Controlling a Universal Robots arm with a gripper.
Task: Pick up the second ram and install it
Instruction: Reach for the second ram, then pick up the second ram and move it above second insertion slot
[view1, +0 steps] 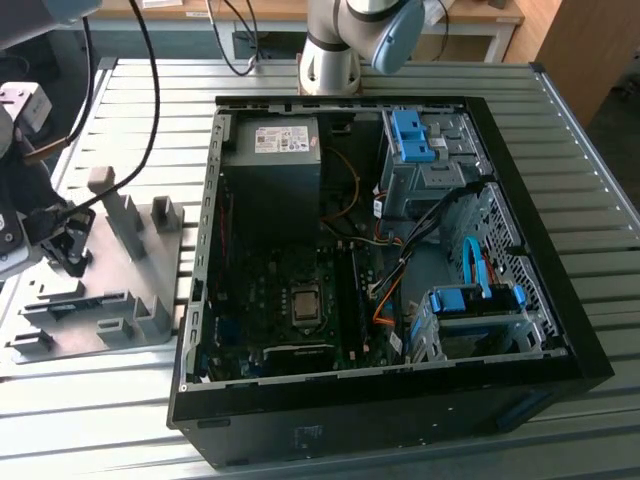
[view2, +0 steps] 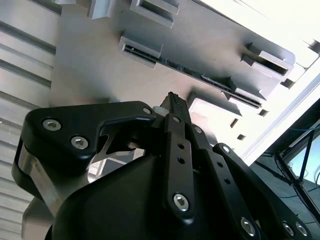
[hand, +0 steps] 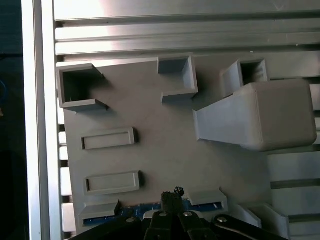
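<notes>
The second ram (hand: 145, 207) stands on edge in a slotted holder of the grey tray (hand: 165, 145), its bluish label showing. In the second wrist view the ram (view2: 195, 72) is a dark strip between two grey end blocks. My gripper (hand: 172, 192) hovers just over the stick's middle, fingers drawn together into one tip, holding nothing. In the second wrist view the gripper (view2: 172, 100) sits a short way off the stick. In the exterior view the gripper (view1: 65, 245) hangs over the tray (view1: 115, 285) at the exterior view's left.
An open computer case (view1: 380, 250) lies right of the tray, with the motherboard (view1: 300, 300) and long black sockets (view1: 357, 295) inside. A tall grey block (hand: 260, 115) and upright holders (view1: 165, 213) stand on the tray. The arm's base (view1: 330, 50) is behind the case.
</notes>
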